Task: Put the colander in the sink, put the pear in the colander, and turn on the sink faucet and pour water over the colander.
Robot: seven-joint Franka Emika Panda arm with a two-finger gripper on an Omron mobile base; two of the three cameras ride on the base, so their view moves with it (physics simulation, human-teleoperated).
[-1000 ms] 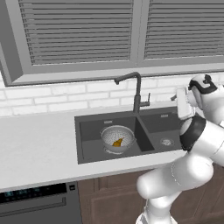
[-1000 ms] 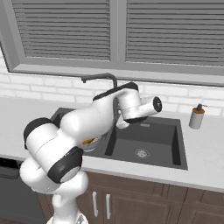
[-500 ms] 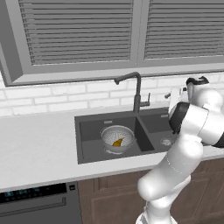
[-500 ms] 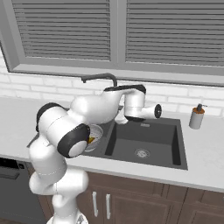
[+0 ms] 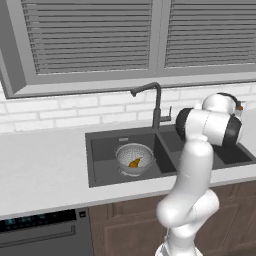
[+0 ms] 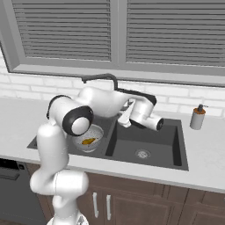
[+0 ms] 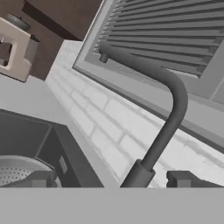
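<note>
since a second ago the arm has swung in from the right side of the sink toward the faucet, while the colander and pear have stayed put. the colander [image 5: 134, 158] sits in the left basin of the sink [image 5: 102, 170], with the pear [image 5: 134, 162] lying inside it. the sink faucet [image 5: 156, 102] rises behind the divider between the basins, its spout hooked toward the left basin. the end effector [image 6: 126, 117] hangs just beside the faucet's base, fingers spread wide and holding nothing. a soap dispenser [image 6: 197, 117] stands on the desk [image 5: 40, 170] at the sink's right end, under the shuttered window [image 6: 110, 33].
</note>
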